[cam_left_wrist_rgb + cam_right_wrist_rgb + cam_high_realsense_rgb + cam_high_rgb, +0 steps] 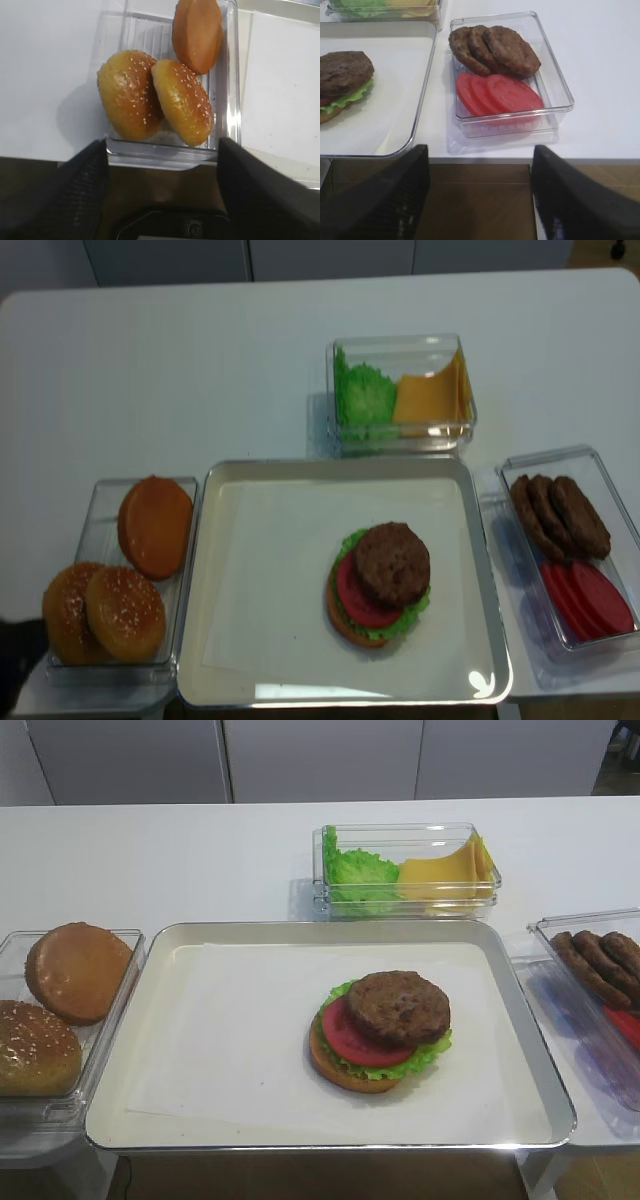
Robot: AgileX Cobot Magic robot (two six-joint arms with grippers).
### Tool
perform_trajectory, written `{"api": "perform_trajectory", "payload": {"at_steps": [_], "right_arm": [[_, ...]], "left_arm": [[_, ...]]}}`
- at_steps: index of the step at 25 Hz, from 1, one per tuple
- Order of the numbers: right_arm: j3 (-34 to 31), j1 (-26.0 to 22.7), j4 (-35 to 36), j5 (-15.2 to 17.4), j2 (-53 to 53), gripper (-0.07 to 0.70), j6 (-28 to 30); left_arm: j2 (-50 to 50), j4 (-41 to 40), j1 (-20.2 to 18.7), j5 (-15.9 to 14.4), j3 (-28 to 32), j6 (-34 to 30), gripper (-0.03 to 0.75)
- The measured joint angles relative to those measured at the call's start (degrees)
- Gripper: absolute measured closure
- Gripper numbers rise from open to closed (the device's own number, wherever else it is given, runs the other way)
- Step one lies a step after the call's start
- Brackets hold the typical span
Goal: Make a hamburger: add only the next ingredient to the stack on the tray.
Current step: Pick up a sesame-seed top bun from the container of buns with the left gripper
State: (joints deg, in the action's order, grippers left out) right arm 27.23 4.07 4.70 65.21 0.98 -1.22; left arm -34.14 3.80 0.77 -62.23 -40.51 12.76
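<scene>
The stack of bun base, lettuce, tomato slice and dark patty on top sits right of centre on the paper-lined silver tray, and also shows as the stack. Two sesame-seeded bun tops lie side by side in a clear box left of the tray. My left gripper hangs open just in front of that box, above table height, holding nothing. My right gripper is open and empty off the table's front edge, near the tray's right corner.
A smooth seedless bun half lies at the far end of the bun box. A clear box of loose patties and tomato slices stands right of the tray. Another box with lettuce and cheese stands behind the tray.
</scene>
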Motion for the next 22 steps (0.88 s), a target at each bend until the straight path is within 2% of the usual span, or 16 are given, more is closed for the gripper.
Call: {"api": "perform_trajectory", "payload": {"at_steps": [4,6,8,11,15,18,22], "right_arm": [[0.0,0.0,0.0,0.0,0.0,0.136,0.0],[0.0,0.0,0.0,0.0,0.0,0.136,0.0],[0.0,0.0,0.0,0.0,0.0,0.136,0.0],[0.0,0.0,0.0,0.0,0.0,0.136,0.0],[0.0,0.0,0.0,0.0,0.0,0.136,0.0],[0.0,0.0,0.0,0.0,0.0,0.136,0.0],[0.0,0.0,0.0,0.0,0.0,0.136,0.0]], "left_arm": [[-11.0,0.2,0.2,0.6,-4.3,0.3,0.214],[-15.7,2.0,1.8,0.8,-5.6,0.3,0.214],[-19.9,6.5,5.2,1.3,-6.0,-1.0,0.214],[-23.9,12.8,11.6,1.2,-6.2,-6.6,0.214],[-25.8,14.8,20.0,-0.4,-6.2,-16.3,0.219],[-27.0,16.1,23.4,-1.0,-6.2,-22.8,0.237],[-31.0,16.5,25.5,-1.4,-6.2,-30.2,0.245]]}}
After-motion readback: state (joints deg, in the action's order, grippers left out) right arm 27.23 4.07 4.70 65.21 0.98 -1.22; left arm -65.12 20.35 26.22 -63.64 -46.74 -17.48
